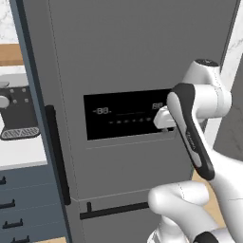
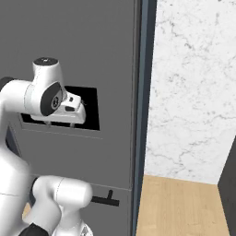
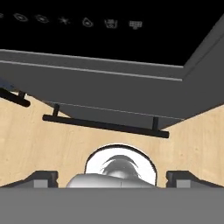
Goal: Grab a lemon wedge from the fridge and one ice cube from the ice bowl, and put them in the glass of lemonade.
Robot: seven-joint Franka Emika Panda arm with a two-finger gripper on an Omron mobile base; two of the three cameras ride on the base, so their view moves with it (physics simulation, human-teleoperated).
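A coffee machine (image 1: 16,114) is seen at the far left on a white desk (image 1: 21,154) above blue-grey drawers (image 1: 23,209). The fridge (image 1: 123,57) is seen shut, its black display panel (image 1: 126,116) at mid height, a vertical bar handle (image 1: 58,154) to the left and a horizontal bar handle (image 1: 114,210) below. The gripper (image 3: 112,177) is held just before the panel, its fingertips (image 3: 41,177) spread wide apart, nothing pinched between them. A marble wall (image 2: 193,87) is seen at the right.
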